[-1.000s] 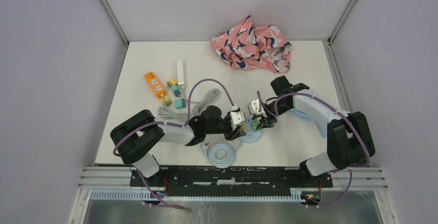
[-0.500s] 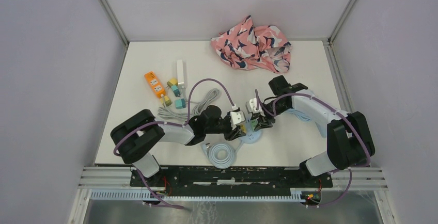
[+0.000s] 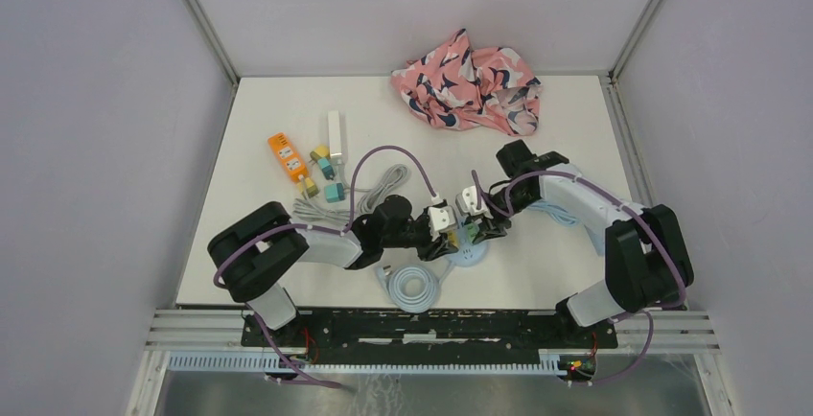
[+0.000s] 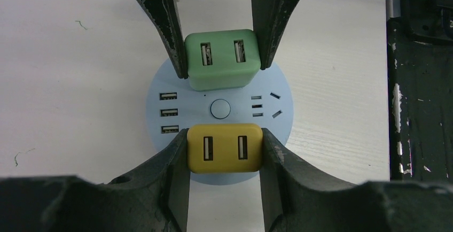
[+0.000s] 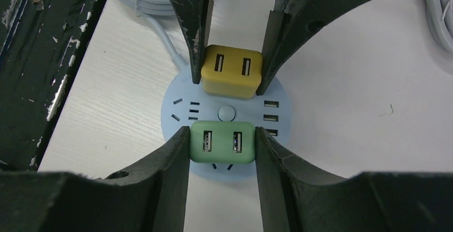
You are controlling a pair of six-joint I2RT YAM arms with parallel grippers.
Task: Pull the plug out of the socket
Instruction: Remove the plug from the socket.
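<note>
A round light-blue socket (image 4: 195, 106) lies on the white table with a yellow plug (image 4: 224, 148) and a green plug (image 4: 223, 66) seated in it. My left gripper (image 4: 224, 142) is shut on the yellow plug, one finger on each side. My right gripper (image 5: 222, 136) is shut on the green plug (image 5: 222, 142) in the same way. In the right wrist view the yellow plug (image 5: 231, 71) sits across the socket (image 5: 243, 109). From above, both grippers meet over the socket (image 3: 467, 256), the left gripper (image 3: 444, 234) beside the right gripper (image 3: 475, 231).
The socket's coiled cable (image 3: 412, 287) lies near the front edge. A grey cable bundle (image 3: 369, 191), an orange device (image 3: 287, 157), a white bar (image 3: 335, 132) and small plugs (image 3: 326, 172) sit to the left. A pink cloth (image 3: 470, 80) lies at the back.
My right gripper has edged slightly left, closer to the left one. The left gripper and the socket have stayed in place.
</note>
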